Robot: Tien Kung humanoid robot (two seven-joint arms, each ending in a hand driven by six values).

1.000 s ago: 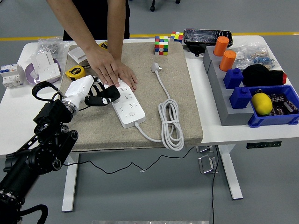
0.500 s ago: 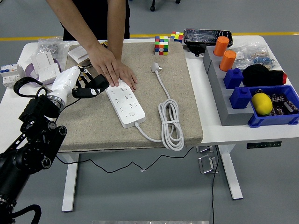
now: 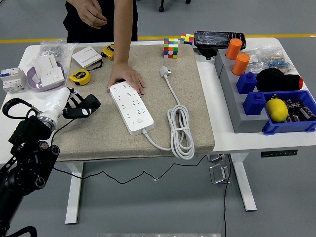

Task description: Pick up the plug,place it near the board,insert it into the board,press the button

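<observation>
The left hand (image 3: 81, 106) is held above the mat's (image 3: 98, 138) left edge, fingers loosely curled around the black plug. The board (image 3: 131, 107) is pinned at its far end by a person's hand (image 3: 128, 79). The board's own plug (image 3: 164, 72) is left lying on the mat, right of the board.

Power strips: one (image 3: 131, 107)
Plugs: two (image 3: 163, 72)
Puzzle cubes: two (image 3: 171, 48) (image 3: 186, 38)
Orange cylinders: two (image 3: 233, 48) (image 3: 240, 63)
Tape measures: two (image 3: 78, 76) (image 3: 109, 50)
Lemons: one (image 3: 276, 109)
Robot hands: one (image 3: 81, 106)
Person's hands: two (image 3: 129, 79) (image 3: 92, 15)
</observation>
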